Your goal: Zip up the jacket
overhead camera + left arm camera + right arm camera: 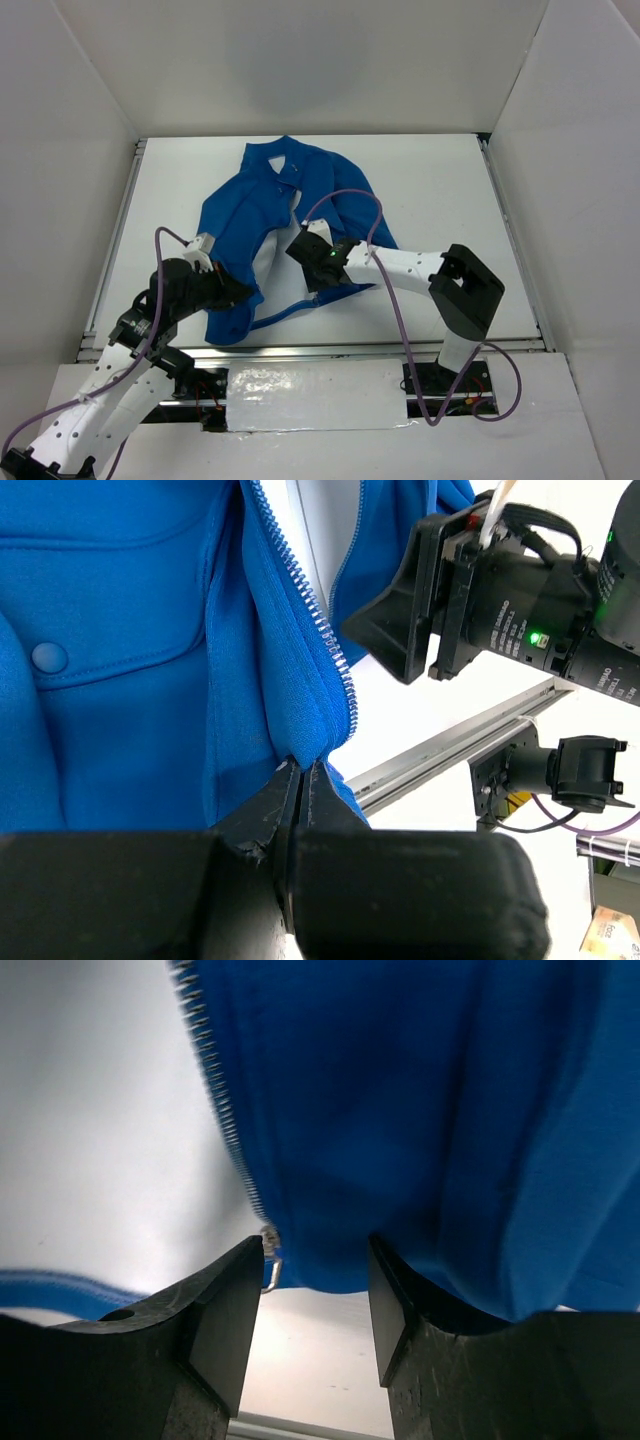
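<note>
Jacket (240,215), only one, hem pinched by left jaws; right jaws spread.

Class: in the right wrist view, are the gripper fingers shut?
No, the right gripper is open, the jacket dipping into its gap.

The left claw (297,772) was closed on the blue jacket's (110,515) edge, right at the foot of its zipper teeth (322,630). A snap button (50,658) sat on the pocket (130,750) at left, and the right claw (380,625) hung nearby over the white tabletop (400,720).
</note>
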`<action>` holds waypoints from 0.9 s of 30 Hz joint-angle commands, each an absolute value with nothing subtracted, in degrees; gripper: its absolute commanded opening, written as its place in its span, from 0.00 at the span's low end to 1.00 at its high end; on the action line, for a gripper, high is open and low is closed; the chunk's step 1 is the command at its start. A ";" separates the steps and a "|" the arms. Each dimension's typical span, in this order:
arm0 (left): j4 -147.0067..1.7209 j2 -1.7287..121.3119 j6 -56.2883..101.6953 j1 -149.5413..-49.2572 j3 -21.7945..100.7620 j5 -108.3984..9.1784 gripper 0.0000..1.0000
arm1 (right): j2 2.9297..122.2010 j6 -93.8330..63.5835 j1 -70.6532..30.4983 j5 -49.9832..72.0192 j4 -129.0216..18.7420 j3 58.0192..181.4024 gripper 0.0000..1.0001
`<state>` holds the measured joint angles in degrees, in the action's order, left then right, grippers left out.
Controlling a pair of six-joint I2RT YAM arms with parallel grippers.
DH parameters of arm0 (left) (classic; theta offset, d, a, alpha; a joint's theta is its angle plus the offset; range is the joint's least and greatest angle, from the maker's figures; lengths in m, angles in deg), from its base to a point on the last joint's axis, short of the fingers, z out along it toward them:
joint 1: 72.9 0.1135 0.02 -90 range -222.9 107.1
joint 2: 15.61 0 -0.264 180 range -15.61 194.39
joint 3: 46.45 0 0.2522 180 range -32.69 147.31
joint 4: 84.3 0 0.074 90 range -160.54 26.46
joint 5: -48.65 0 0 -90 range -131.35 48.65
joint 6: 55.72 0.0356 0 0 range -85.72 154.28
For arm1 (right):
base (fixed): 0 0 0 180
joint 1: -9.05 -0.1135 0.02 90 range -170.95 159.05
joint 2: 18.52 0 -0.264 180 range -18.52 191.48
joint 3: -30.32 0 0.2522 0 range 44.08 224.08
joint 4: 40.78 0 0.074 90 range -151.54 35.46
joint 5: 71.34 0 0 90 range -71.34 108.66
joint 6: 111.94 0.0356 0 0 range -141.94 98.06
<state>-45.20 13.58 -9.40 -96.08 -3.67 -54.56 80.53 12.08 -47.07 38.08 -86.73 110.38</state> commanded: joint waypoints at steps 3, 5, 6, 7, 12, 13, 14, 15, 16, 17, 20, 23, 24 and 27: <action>-48.21 14.18 -8.52 -96.19 -3.77 -56.38 0.00 | 82.38 13.57 -47.46 44.94 -90.75 114.03 0.52; -48.30 14.27 -8.43 -96.19 -3.77 -56.55 0.00 | 82.91 13.57 -47.55 44.41 -90.84 113.78 0.50; -48.48 14.18 -8.43 -96.19 -3.86 -56.73 0.00 | 82.74 13.57 -47.64 43.80 -90.67 113.34 0.48; -48.57 14.18 -8.43 -96.19 -3.86 -56.73 0.00 | 82.65 13.66 -47.64 43.45 -89.97 112.99 0.48; -48.83 14.44 -8.34 -96.19 -3.95 -56.90 0.00 | 82.03 14.36 -48.78 41.60 -90.32 112.02 0.52; -48.83 14.44 -8.34 -96.19 -3.95 -57.08 0.00 | 81.86 14.62 -49.04 41.25 -90.23 111.84 0.54; -48.92 14.53 -8.34 -96.19 -4.03 -57.08 0.00 | 81.86 14.88 -49.57 41.16 -90.23 111.67 0.56; -48.92 14.44 -8.43 -96.19 -4.03 -57.26 0.00 | 81.86 15.23 -49.92 41.07 -90.32 111.66 0.56; -49.01 14.44 -8.34 -96.19 -4.03 -57.26 0.00 | 81.94 15.59 -50.10 41.59 -90.58 111.75 0.57; -49.01 14.44 -8.34 -96.19 -4.12 -57.34 0.00 | 82.12 15.85 -50.27 41.77 -90.67 111.93 0.57; -48.92 14.27 -8.34 -96.19 -4.12 -57.52 0.00 | 83.96 16.55 -50.37 43.70 -91.72 113.07 0.54; -48.92 13.92 -8.34 -96.19 -4.21 -57.70 0.00 | 85.54 17.08 -50.45 45.02 -92.95 114.39 0.46; -48.92 13.74 -8.34 -96.19 -4.21 -57.78 0.00 | 85.81 17.35 -50.45 45.90 -93.30 114.65 0.46; -49.09 13.65 -8.43 -96.19 -4.30 -58.05 0.00 | 86.51 18.05 -50.45 47.92 -94.71 115.53 0.45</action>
